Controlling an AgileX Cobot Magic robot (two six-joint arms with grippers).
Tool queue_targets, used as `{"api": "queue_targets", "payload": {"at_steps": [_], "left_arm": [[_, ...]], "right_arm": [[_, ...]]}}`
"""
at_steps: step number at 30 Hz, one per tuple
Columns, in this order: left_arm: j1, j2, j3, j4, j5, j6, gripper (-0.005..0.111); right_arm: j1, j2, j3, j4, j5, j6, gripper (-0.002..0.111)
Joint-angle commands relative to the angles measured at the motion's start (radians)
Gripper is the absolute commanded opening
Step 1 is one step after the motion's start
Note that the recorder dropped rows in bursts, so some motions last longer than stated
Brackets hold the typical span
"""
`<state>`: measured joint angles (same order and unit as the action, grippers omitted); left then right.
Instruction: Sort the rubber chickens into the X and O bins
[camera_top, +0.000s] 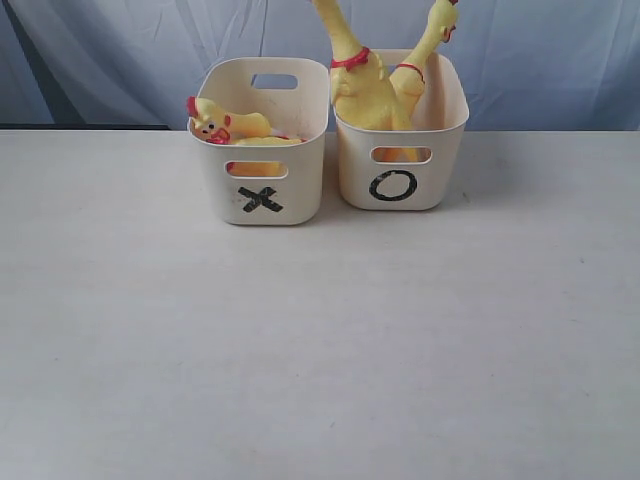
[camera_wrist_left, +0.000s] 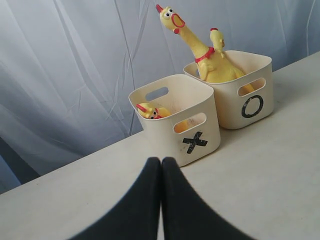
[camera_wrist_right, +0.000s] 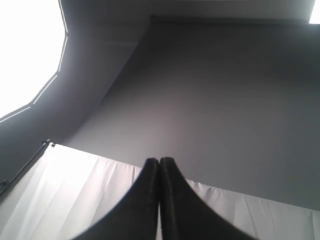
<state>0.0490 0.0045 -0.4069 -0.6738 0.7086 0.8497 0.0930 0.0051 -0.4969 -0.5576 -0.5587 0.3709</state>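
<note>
My left tool (camera_wrist_left: 161, 167) and right tool (camera_wrist_right: 159, 167) are both pinched closed, empty. Two whole chickens (camera_top: 365, 90) stand in the O bin (camera_top: 445, 185), far side; a chicken lies in the X bin (camera_top: 305, 190) just left.

I read a black X on the left bin (camera_top: 262, 196), a black O on the right bin (camera_top: 396, 186).
</note>
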Motion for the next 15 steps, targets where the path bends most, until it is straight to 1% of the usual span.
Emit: {"api": "queue_targets", "payload": {"at_steps": [1,7,9,13,15], "left_arm": [[0.0,-0.004,0.004,-0.004,-0.006,-0.002,0.0],[0.0,-0.004,0.004,0.003,-0.006,-0.002,0.0],[0.0,-0.004,0.004,0.039,-0.006,-0.002,0.0],[0.0,-0.004,0.004,0.383,-0.014,-0.002,0.0],[0.0,-0.004,0.004,0.443,-0.062,-0.002,0.0]], "right_arm": [[-0.004,-0.005,0.005,0.006,0.003,-0.001,-0.001],[-0.004,-0.005,0.005,0.033,0.031,-0.001,-0.001],[-0.004,-0.005,0.014,0.036,0.023,-0.001,-0.001],[-0.004,-0.005,0.086,-0.045,0.026,-0.001,-0.001],[-0.004,-0.005,0.137,-0.159,0.031,-0.001,-0.001]]}}
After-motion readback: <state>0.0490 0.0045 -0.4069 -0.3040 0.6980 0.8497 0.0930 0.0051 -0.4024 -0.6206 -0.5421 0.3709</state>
